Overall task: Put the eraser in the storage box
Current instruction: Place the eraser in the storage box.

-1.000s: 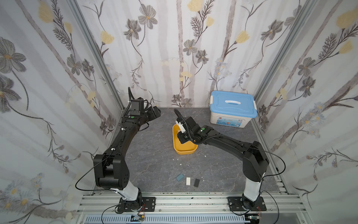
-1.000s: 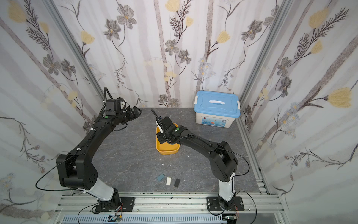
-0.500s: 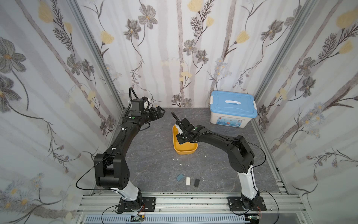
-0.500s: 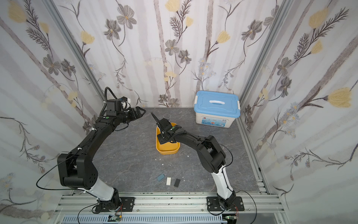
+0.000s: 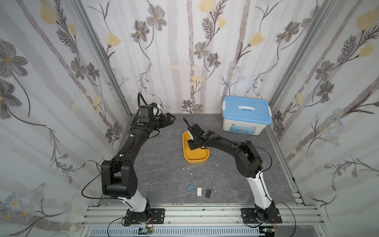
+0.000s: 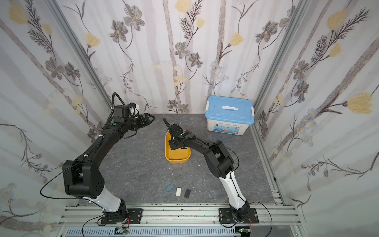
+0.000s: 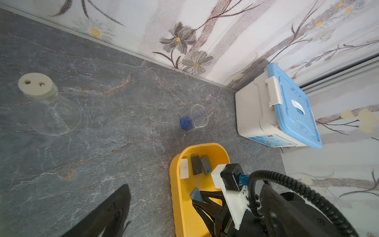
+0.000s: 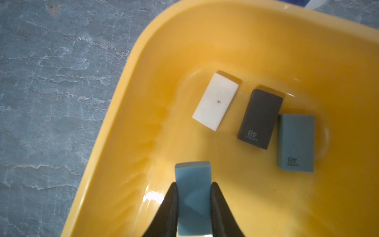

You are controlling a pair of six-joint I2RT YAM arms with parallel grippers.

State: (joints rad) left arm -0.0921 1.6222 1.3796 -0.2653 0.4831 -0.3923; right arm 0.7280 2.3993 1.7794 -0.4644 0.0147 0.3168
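Pinching blue-grey eraser (image 8: 193, 197), right gripper (image 8: 194, 186) — above storage box (image 8: 184, 41) floor

Storage box (image 8: 143, 61): yellow-orange plastic, smooth, glossy, glare spots inside.
Blue-grey eraser (image 8: 193, 184), white eraser (image 8: 215, 101), black eraser (image 8: 259, 119): matt, rubbery look.
Worktop (image 7: 102, 143): grey stone-look, veined, matt.
Flask (image 7: 53, 115): clear glass; stopper (image 7: 34, 84) pale, smooth.
Lidded box (image 7: 256, 115): smooth plastic, slight sheen.
Rails (image 5: 194, 211): bare metal.
Walls (image 5: 184, 51): printed floral covering, matt.
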